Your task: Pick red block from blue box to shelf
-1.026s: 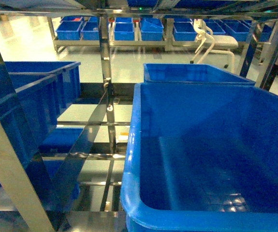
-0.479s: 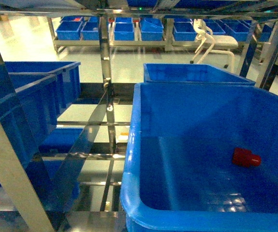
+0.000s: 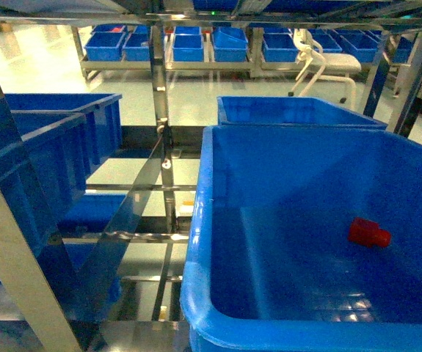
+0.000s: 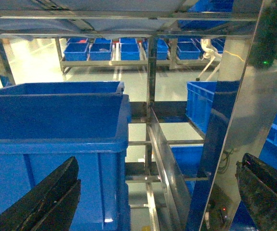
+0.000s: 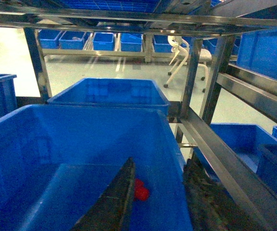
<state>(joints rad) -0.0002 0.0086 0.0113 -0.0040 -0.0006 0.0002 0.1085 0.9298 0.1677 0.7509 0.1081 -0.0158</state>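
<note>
Shifted slightly leftward, red block (image 3: 368, 232) lies mid-floor in blue box (image 3: 196, 242); both grippers' fingers apart.

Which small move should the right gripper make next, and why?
Probably finish closing the right gripper. The block lies loose on the floor of the blue box, nothing holds it, and in the right wrist view it sits just ahead between the closing fingers.

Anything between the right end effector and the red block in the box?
Nothing: in the right wrist view only bare box floor separates the closing right end effector from the small red plastic block.
</note>
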